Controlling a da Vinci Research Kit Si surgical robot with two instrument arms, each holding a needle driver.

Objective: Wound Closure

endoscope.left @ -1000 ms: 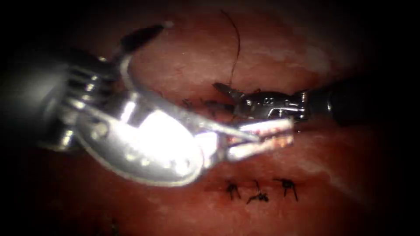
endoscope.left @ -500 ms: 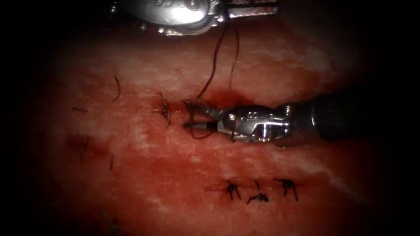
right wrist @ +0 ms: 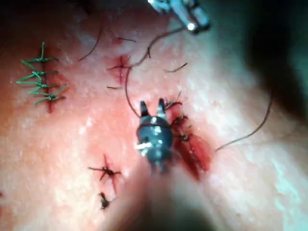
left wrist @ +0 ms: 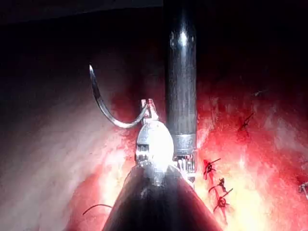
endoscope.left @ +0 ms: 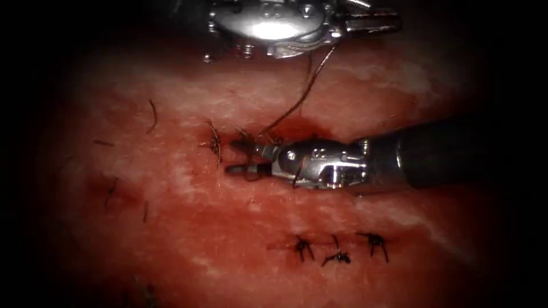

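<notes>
Left gripper is sitting at the top of the endoscope view, well above the cut, jaws closed. In the left wrist view this gripper is clamping the needle at its tail end; the curve is sweeping out to a free point in the air, so the needle is not in the tissue. Thread is running from the left gripper down to the cut, hanging slack in a curve.

Right gripper is coming in from the right and lying across the cut, jaws parted, tips resting at the left end of the cut just beside a knotted stitch. In the right wrist view the right gripper is showing two separated fingertips with nothing between them; thread is passing close by, not clearly gripped.

Three finished knots are sitting in a row well below the right gripper. Short cut ends of thread are lying scattered on the tissue left of the cut. Red fluid is pooling around the cut.
</notes>
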